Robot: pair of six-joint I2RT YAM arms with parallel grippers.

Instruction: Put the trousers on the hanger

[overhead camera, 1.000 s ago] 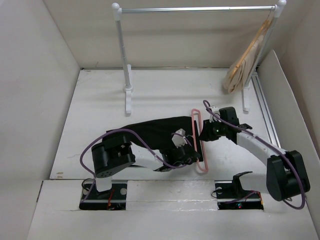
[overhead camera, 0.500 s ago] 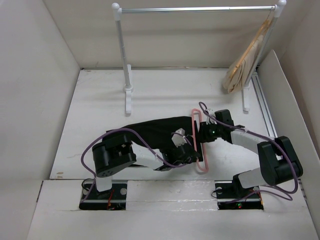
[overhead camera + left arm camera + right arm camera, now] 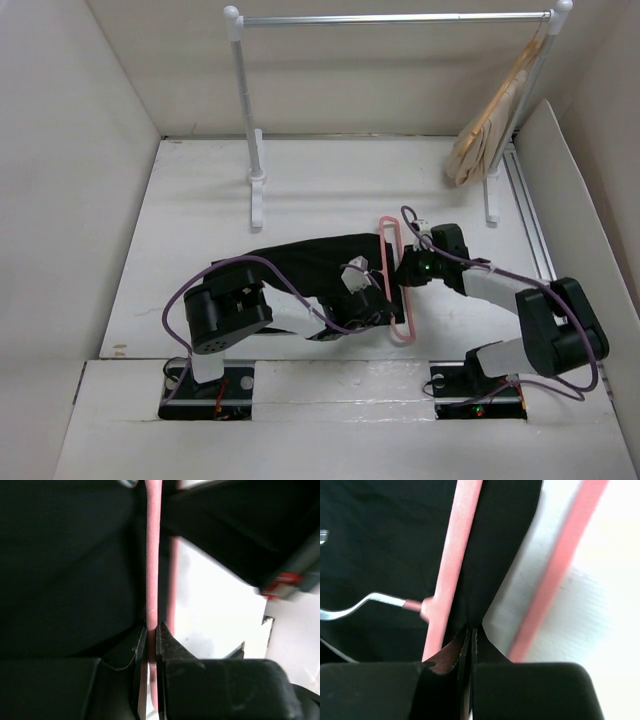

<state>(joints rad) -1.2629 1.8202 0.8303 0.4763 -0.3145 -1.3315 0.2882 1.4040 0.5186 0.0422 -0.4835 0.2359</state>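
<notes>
The black trousers (image 3: 310, 265) lie flat on the white table in the top view. The pink hanger (image 3: 404, 335) lies along their right edge, its loop running front to back. My left gripper (image 3: 380, 312) is shut on the hanger's bar; in the left wrist view the pink bar (image 3: 152, 555) runs up from between my jaws (image 3: 151, 630), with the trousers (image 3: 65, 570) to its left. My right gripper (image 3: 404, 272) is shut on an edge of the trousers (image 3: 490, 555) inside the hanger's loop, between its two pink bars (image 3: 455, 555); the pinch shows in the right wrist view (image 3: 470, 630).
A white clothes rack with a metal rail (image 3: 390, 18) stands at the back, its left post (image 3: 250, 130) behind the trousers. A beige garment on a tan hanger hangs at its right end. A metal track (image 3: 530, 220) runs along the right wall. White walls enclose the table.
My right arm has folded at the elbow and its gripper has shifted slightly left against the hanger. The left gripper, the hanger and the trousers have hardly moved.
</notes>
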